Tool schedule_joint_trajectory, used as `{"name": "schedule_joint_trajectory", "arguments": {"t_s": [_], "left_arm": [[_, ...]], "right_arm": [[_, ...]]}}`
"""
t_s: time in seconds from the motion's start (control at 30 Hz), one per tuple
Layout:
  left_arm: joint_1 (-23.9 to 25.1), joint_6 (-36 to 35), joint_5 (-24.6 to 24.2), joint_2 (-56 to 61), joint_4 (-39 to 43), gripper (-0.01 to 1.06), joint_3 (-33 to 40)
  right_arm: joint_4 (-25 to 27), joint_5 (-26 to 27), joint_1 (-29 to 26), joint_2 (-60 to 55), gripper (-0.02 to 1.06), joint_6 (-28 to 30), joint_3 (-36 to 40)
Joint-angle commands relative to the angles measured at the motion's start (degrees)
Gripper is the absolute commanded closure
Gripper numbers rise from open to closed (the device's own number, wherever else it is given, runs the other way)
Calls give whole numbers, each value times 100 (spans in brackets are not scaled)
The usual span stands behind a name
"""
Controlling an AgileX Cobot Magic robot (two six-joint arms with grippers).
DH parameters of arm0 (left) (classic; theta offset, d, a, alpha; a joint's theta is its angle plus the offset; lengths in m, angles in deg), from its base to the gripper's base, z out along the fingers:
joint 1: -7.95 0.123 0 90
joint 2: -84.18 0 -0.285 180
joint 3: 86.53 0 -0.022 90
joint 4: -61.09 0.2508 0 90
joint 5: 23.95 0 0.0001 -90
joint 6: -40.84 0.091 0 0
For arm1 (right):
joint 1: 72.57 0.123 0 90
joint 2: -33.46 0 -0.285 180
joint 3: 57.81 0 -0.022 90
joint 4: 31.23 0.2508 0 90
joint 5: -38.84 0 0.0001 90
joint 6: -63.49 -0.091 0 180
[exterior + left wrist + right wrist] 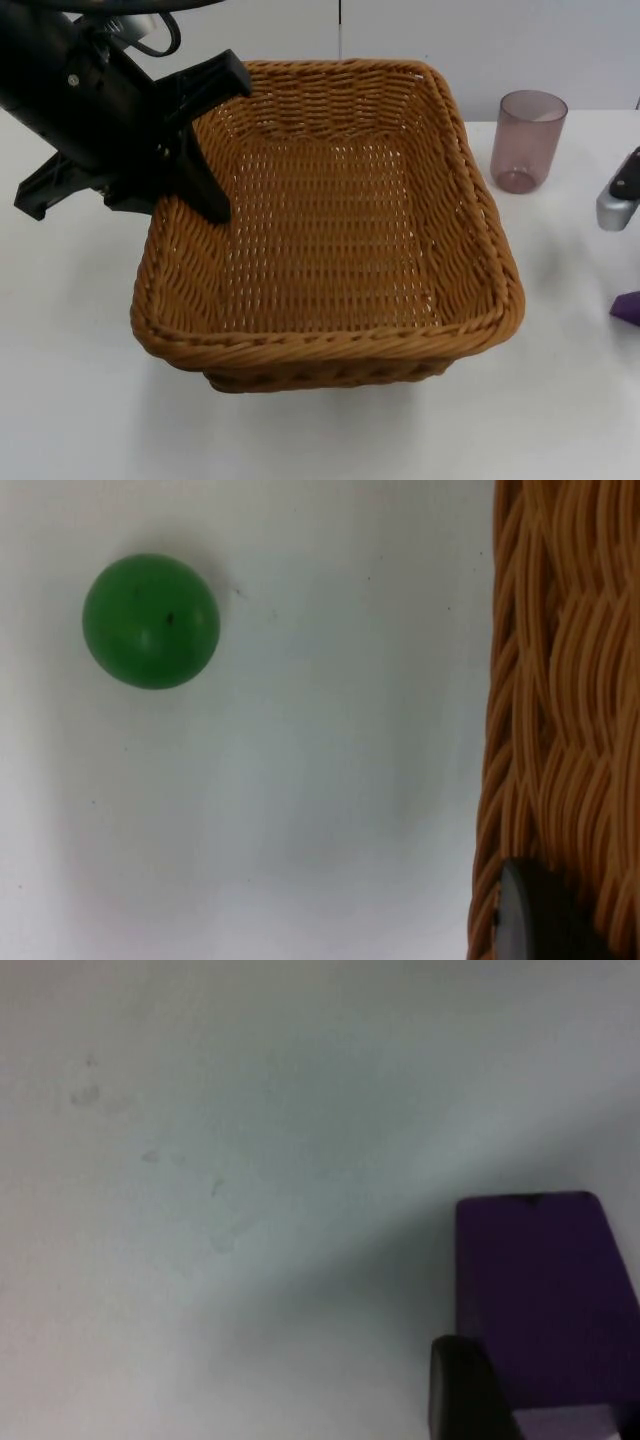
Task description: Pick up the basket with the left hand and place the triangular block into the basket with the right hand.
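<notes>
The block [545, 1310] is purple and sits on the white table [80, 400]. In the top view just a sliver of it [628, 307] pokes in at the right edge, well to the right of the basket [330, 345]. The right wrist view has it right beside a black fingertip [465, 1390] of the right gripper, pretty much next to the finger, but I can't tell if they actually touch or how wide that gripper is open. A silver and black bit of the right arm [620, 195] shows at the right edge in the top view, above the block.

The basket is a brown wicker one, rectangular, in the middle of the table, with nothing inside it. The left gripper [220, 150] is at its upper left corner, one finger inside the wall and the other outside along the rim, so it's closed on the rim. In the left wrist view a fingertip [535, 920] sits against the weave [565, 680].

Other stuff: a pinkish see-through cup [527, 140] stands upright to the right of the basket, near the back, and a green ball [150, 620] lies on the table apart from the basket's outer wall
</notes>
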Motion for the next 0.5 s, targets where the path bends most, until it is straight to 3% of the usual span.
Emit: {"name": "schedule_joint_trajectory", "arguments": {"t_s": [0.0,0.23,0.47], "left_arm": [[5,-20,4,89,-94,104,-19],[5,-20,4,89,-94,104,-19],[5,-20,4,89,-94,104,-19]], "right_arm": [[47,54,12,79,104,-84,-26],[529,2,12,490,104,-663,-26],[878,-860,12,1667,104,-1432,-26]]}}
